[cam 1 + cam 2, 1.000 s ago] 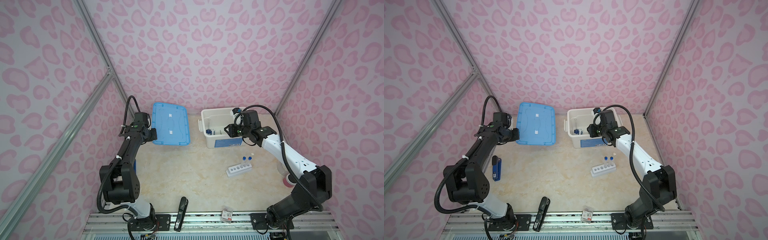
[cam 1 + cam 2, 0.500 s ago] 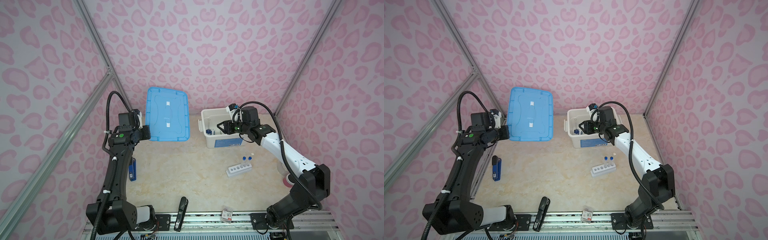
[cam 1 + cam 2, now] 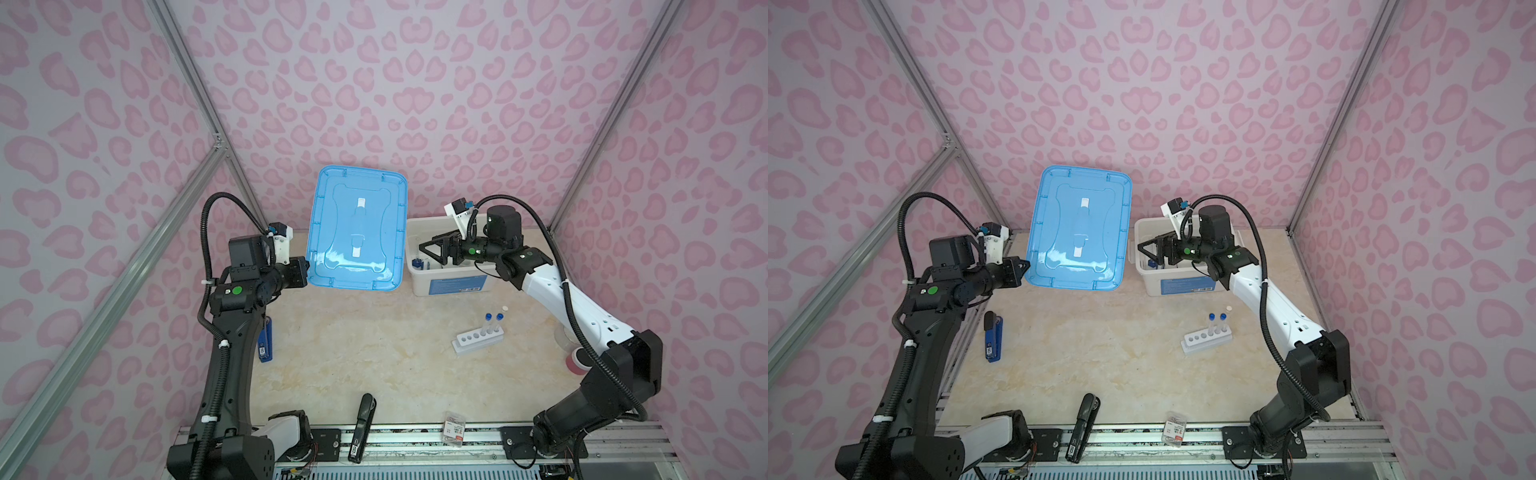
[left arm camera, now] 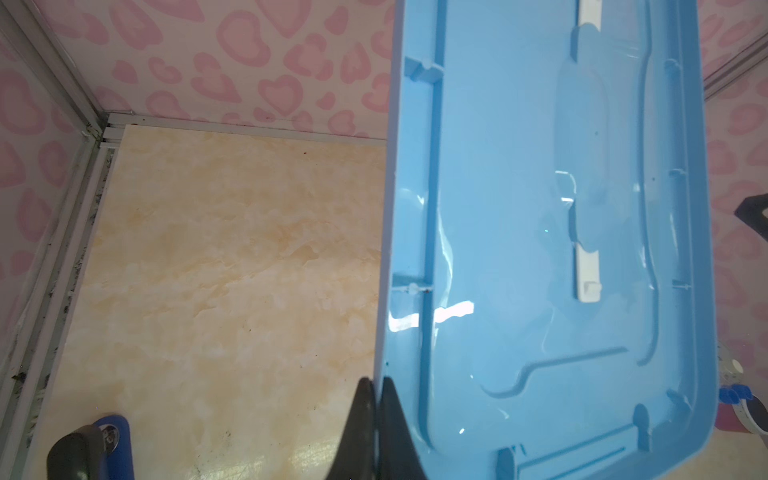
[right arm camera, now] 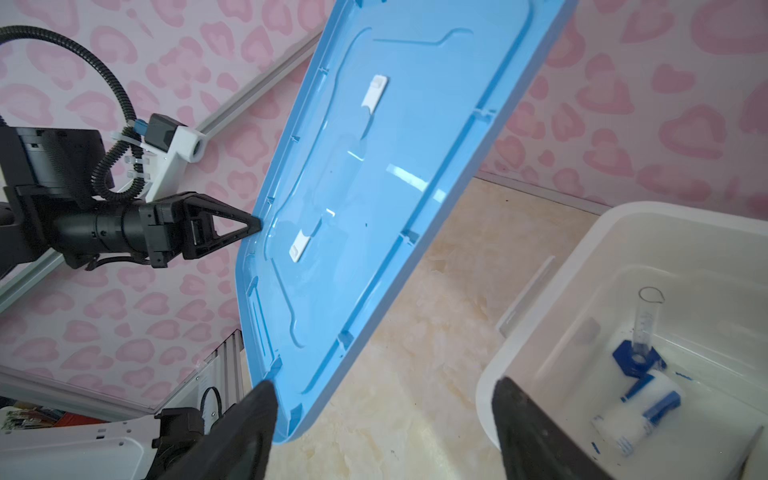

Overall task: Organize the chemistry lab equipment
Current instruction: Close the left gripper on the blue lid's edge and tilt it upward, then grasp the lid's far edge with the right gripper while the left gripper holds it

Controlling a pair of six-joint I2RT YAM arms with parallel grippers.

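At the tip of the black left claw (image 5: 257, 224) is a glossy sky-blue lid (image 3: 357, 228) with two white tabs, against pale lilac walls (image 3: 415, 83) strewn with pink heart-like blotches. Beside the black right claw (image 5: 382, 384), the white bin (image 5: 685, 245) holds a clear cylinder (image 5: 644, 324) on a dark blue base and a white bottle (image 5: 623, 419) with blue markings. Well apart from both claws, the cream, yellow-marbled tabletop (image 3: 374, 353) carries a white rack (image 3: 469, 343), blue-capped tubes (image 3: 487, 326) and a black stapler (image 3: 365, 419).
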